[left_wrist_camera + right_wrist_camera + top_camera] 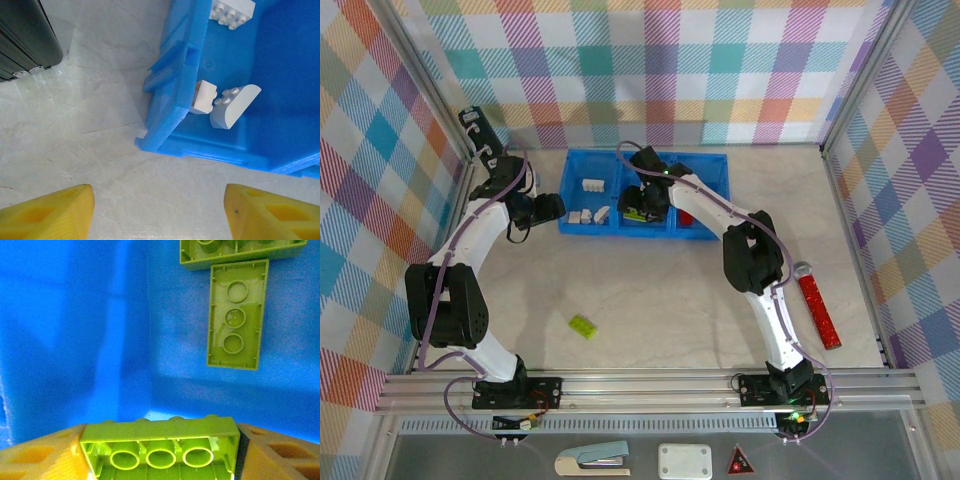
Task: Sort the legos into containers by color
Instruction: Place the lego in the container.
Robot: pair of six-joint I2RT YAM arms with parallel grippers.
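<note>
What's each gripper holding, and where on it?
Left gripper empty. Right gripper brackets a lime green brick at its short ends; actual clamping cannot be told.

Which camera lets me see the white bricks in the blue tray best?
The left wrist view: the white bricks are big and close, studs easy to see. The top view shows them as tiny white bits in the left compartment of the blue tray. The right wrist view looks at green bricks instead.

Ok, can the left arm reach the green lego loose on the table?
Probably yes: the left gripper is open and empty, with only bare table between it and the green lego.
</note>
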